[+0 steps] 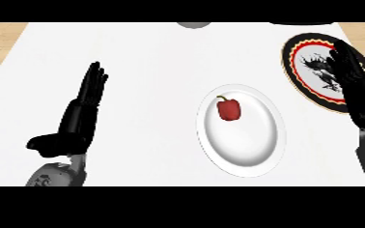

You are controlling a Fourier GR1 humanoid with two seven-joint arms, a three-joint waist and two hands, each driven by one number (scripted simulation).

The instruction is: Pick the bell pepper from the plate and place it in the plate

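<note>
Bell pepper (229,109): glossy red, blocky, on the white plate's (246,160) far half; stem points to the worktop's (143,53) far edge.
Left hand (84,104): we see fingers straight, together.
Right hand (348,75): fingers extended over black patterned plate (294,65).

The bell pepper (229,109) lay on the nearer plate (243,169), in its far half, right of the counter's (149,58) middle. The farther plate (291,64) sat behind and to the right, near but not touching it. The right hand (348,75) hung over that plate's right part. The left hand (84,107) stood at the counter's left, well apart from both plates.
</note>
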